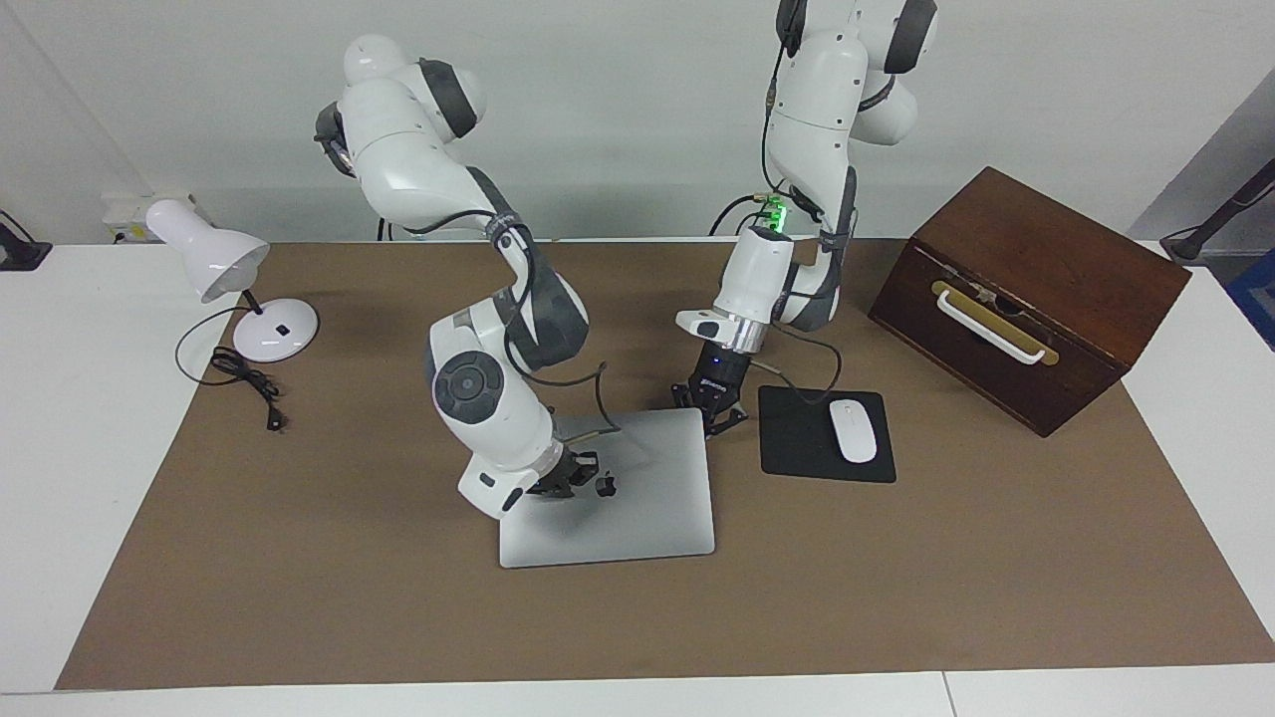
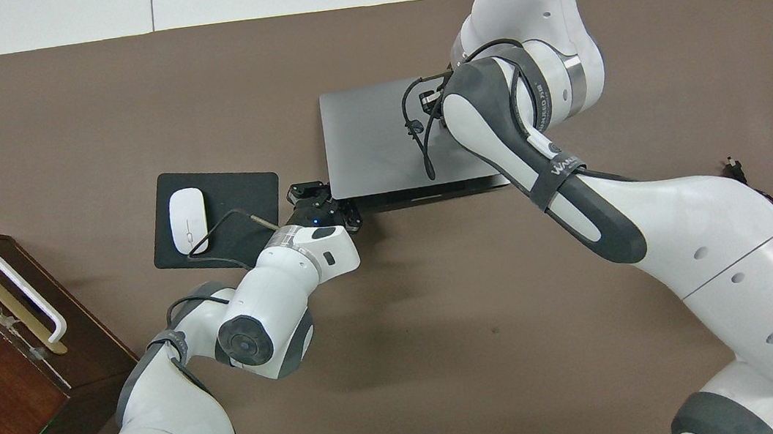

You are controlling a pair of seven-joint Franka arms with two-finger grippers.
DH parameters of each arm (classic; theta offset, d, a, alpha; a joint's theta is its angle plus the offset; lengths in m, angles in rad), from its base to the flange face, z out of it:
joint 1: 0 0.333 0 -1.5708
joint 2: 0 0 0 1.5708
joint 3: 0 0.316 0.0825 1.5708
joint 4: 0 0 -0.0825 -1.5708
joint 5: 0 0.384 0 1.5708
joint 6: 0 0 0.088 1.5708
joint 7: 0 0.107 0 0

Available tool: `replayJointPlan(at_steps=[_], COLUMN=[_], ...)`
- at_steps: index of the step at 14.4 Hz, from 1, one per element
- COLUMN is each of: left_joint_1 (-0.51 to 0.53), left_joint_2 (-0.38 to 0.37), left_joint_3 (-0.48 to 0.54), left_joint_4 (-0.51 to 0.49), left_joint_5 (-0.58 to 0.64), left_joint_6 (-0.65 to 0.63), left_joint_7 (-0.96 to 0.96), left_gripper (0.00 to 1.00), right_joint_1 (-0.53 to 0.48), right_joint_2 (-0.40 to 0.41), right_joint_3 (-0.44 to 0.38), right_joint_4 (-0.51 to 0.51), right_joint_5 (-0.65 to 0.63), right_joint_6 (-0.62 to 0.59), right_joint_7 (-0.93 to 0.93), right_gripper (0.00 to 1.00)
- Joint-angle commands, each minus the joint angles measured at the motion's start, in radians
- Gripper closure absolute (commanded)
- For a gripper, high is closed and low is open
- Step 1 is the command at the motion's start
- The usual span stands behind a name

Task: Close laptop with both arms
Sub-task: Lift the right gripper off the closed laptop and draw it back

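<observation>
Laptop [image 1: 608, 488] flat on mat mid-worktop, beside mouse pad [image 1: 825, 434]; lid looks down or nearly so. Right claw [image 1: 575, 479], fingers together, rests on lid near logo, likely pressing it shut. Left claw [image 1: 709, 400], fingers together, at corner nearest robots, probably bracing base against sliding.

A brown mat [image 1: 896, 578] covers most of the white worktop [image 1: 60, 398]. On the mat toward the left arm's end lies a black mouse pad [image 1: 797, 438] with a white mouse [image 1: 853, 430] on it. Beside the pad, closer to that end, stands a dark wooden box [image 1: 1036, 289] with a white handle [image 1: 991, 327]. At the right arm's end stands a white lamp [image 1: 214, 261], its round base [image 1: 276, 331] at the mat's edge and its black cord [image 1: 244, 378] trailing onto the mat.
</observation>
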Motion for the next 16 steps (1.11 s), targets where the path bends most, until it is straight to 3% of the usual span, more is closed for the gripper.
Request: replayJointPlan(at_steps=[1, 8, 16], left_joint_1=[0.006, 0.008, 0.022], left_joint_2=[0.005, 0.004, -0.004], left_joint_3=[0.009, 0.009, 0.006], left_joint_4=[-0.074, -0.08, -0.084], left_joint_5=[-0.005, 0.011, 0.012], left_joint_6=[-0.023, -0.023, -0.025], left_joint_7=[0.025, 0.03, 0.025], left_gripper=[1.0, 1.0, 1.0], right_joint_1=[-0.012, -0.006, -0.012], right_joint_2=[-0.012, -0.037, -0.138], right_joint_3=[0.016, 0.021, 0.013], right_joint_4=[-0.029, -0.009, -0.011], right_joint_5=[-0.033, -0.034, -0.069], right_joint_6=[-0.014, -0.084, -0.186], right_joint_7=[0.018, 0.02, 0.02], right_gripper=[1.0, 1.0, 1.0])
